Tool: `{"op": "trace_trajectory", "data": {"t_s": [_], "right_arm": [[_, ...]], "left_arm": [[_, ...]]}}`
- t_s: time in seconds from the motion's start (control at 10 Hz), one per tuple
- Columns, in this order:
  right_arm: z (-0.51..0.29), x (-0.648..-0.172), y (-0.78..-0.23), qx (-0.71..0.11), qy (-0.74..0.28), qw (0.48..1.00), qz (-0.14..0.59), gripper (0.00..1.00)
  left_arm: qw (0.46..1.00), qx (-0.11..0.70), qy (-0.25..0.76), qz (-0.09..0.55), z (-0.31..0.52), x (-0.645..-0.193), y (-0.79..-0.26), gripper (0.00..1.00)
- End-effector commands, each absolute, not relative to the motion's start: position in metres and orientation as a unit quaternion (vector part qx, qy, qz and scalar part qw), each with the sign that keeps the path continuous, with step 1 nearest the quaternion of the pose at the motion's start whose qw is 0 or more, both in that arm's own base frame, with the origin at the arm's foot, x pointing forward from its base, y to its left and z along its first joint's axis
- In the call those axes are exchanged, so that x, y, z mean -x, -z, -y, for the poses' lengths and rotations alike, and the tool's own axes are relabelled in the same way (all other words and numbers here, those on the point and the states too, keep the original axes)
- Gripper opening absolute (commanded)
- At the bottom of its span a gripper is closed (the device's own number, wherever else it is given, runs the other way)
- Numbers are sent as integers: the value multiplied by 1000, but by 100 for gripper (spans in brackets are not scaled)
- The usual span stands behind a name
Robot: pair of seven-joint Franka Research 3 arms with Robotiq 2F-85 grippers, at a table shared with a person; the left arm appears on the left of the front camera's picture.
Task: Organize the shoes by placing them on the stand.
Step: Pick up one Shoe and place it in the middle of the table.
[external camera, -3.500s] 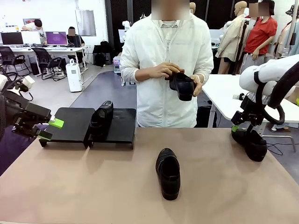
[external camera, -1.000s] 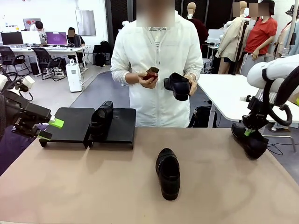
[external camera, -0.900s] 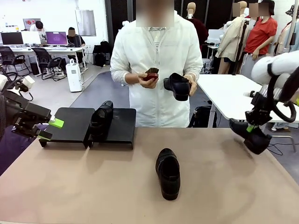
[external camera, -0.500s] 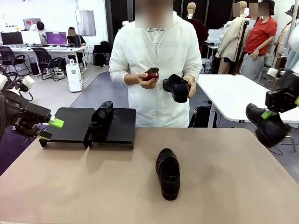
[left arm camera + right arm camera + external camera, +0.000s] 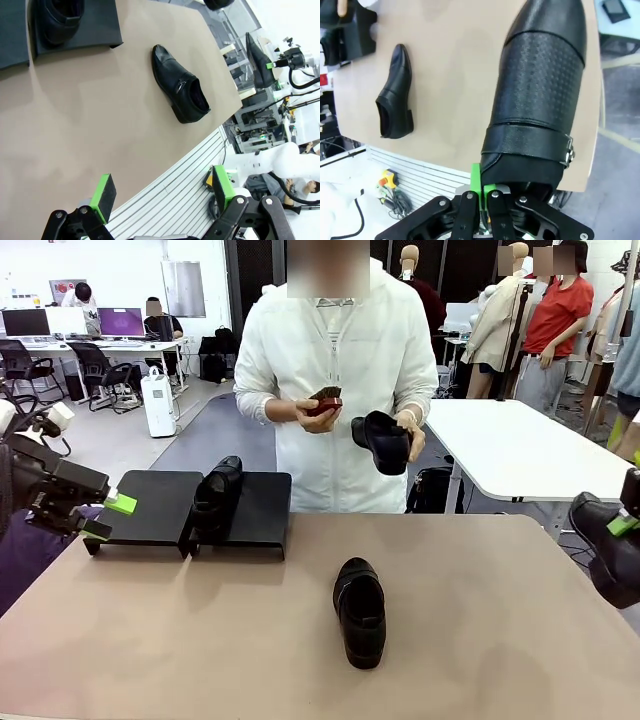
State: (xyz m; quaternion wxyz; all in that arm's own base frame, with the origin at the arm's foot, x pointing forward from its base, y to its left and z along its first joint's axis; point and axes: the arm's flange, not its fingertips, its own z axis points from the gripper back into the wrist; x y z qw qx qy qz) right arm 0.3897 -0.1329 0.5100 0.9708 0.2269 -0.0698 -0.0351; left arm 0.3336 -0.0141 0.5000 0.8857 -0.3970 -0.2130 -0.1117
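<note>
Tan flat tabletop (image 5: 480, 640): work surface, shared with a person at the far side.

Matte-black stand (image 5: 150, 508), two low rectangular platforms side by side at the far left: destination for the shoes, mostly bare.

Black glossy leather slip-on loafers, four alike:
- First loafer (image 5: 218, 495): on the stand's right platform, beside the seam (apparently already placed).
- Second loafer (image 5: 360, 612): lying mid-table, toe away from the robot, free for collection.
- Third loafer (image 5: 612, 558): hanging clear of the surface at the table's right side, probably in transit to the stand.
- Fourth loafer (image 5: 385, 440): gripped in the person's hand (image 5: 408, 423), seemingly for brushing.

Right gripper (image 5: 482, 186): pressed together on the third loafer's heel collar.

Left gripper (image 5: 108, 517): jaws spread, empty, waiting beside the stand's left end.

Small brown brush (image 5: 324, 400): pinched in the person's other hand (image 5: 303, 412).

Changes: a second ago the third loafer hung low at the table's right edge. It is now raised and swung out to the right. Several seconds back both of the person's hands were on the fourth loafer. All else is unmoved.
</note>
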Motion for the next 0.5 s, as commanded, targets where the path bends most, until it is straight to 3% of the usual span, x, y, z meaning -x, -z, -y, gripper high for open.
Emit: {"op": "trace_trajectory", "data": {"t_s": [0.0,0.2,0.4], "right_arm": [[120,-382,-519,-227,31,970,79,0],[130,-389,-511,-227,33,971,70,0],[84,-388,-528,-145,32,983,103,0]], "left_arm": [[882,405,108,216,14,-333,-501,100],[882,405,108,216,14,-333,-501,100],[882,405,108,216,14,-333,-501,100]]}}
